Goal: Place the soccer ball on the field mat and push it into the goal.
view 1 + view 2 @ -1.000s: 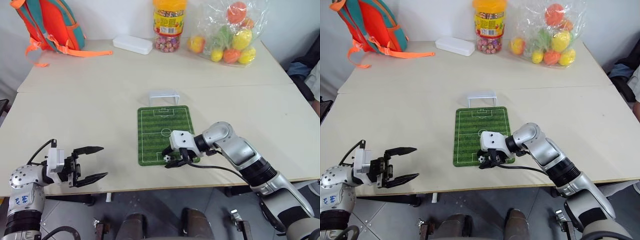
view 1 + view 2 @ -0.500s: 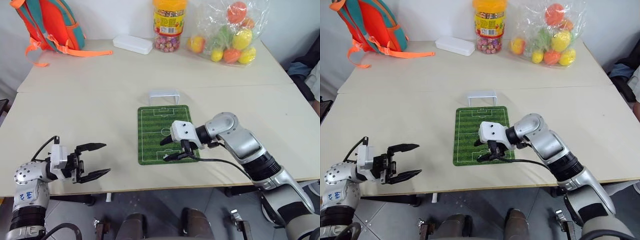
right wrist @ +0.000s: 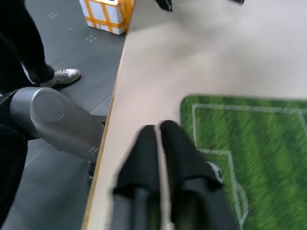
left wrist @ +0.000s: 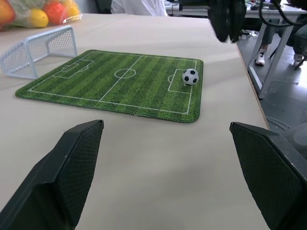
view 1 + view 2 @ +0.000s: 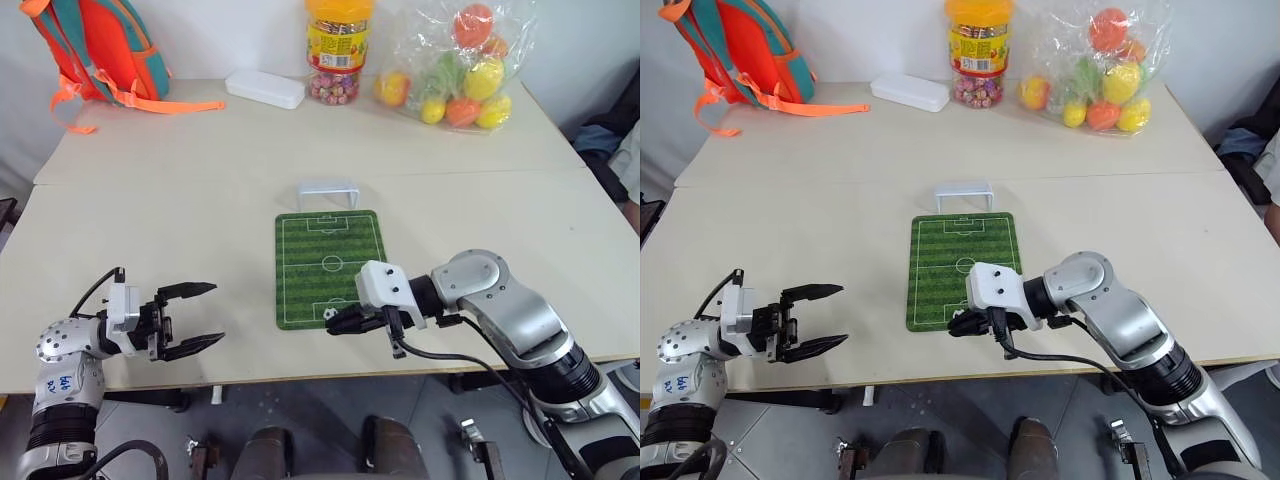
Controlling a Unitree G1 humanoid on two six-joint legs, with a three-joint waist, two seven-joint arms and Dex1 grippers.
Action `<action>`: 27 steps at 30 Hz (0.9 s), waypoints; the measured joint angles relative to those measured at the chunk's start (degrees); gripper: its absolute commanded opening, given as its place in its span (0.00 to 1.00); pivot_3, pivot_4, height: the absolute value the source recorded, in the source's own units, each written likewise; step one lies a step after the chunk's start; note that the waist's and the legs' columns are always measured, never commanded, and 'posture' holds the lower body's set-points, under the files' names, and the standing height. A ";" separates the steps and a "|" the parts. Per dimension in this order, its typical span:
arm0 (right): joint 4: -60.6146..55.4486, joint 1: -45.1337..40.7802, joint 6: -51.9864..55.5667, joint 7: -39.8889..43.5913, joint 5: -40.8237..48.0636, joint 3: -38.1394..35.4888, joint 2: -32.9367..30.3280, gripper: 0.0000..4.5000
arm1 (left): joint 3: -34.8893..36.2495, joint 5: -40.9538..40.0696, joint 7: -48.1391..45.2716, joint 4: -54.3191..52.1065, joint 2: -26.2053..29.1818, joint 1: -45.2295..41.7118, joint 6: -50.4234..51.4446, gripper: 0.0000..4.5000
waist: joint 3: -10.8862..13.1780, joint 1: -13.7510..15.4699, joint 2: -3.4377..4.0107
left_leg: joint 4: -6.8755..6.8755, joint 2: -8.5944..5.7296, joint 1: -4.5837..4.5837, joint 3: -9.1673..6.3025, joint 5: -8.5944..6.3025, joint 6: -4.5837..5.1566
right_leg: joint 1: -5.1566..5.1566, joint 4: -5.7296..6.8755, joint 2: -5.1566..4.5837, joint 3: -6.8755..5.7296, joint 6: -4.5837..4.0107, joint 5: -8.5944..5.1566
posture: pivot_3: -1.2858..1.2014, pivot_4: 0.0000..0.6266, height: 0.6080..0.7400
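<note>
The tiny white soccer ball with black patches (image 5: 330,314) rests on the flat rectangular green field mat printed with striped grass and white pitch lines (image 5: 329,266), inside the penalty box at the mat's near end, towards the table edge. The right gripper (image 5: 335,323), two black fingers on a white wrist housing, sits just beside the ball at the mat's near edge, pointing left; its fingers are pressed together with nothing between them, and the ball lies free. The small low white plastic goal frame (image 5: 327,193) stands just past the mat's far end, its opening facing the mat. The left gripper (image 5: 205,315) hovers near the front edge of the beige table (image 5: 180,200), well apart from the mat, with its black fingers spread wide and empty. Along the table's far side are a white oblong lidded box (image 5: 265,89), a yellow-lidded candy jar (image 5: 339,48), a clear bag of coloured toy fruit (image 5: 461,68) and an orange-and-teal backpack (image 5: 93,45).
</note>
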 measured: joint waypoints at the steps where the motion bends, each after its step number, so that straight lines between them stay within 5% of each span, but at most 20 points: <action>1: 0.35 0.69 -0.01 -1.33 -0.46 0.33 0.70 0.01 | -0.03 0.00 0.00 0.02 0.00 -0.16 0.00 1.00 | -0.01 0.01 -0.01 | 0.00 0.00 0.01 0.00 0.00 0.00 | 0.00 0.00 0.00 0.00 0.00 0.00 | 0.52 0.24 1.00; 16: 11.76 2.09 -4.32 -5.39 -3.56 3.74 6.12 0.01 | -0.05 -0.06 -0.02 -0.18 0.46 0.63 0.41 1.00 | -0.02 0.02 -0.05 | 0.00 0.01 0.01 0.03 0.00 0.00 | -0.02 0.02 0.01 0.03 0.00 0.00 | 0.52 0.24 1.00; 27: 31.18 -13.96 -13.77 -13.20 -7.97 -4.66 8.77 0.01 | -0.04 -0.05 -0.01 0.07 0.54 -0.46 0.12 1.00 | -0.02 -0.09 -0.05 | -0.07 0.05 0.02 0.08 0.00 0.00 | -0.08 0.00 0.05 0.09 -0.01 0.00 | 0.52 0.24 1.00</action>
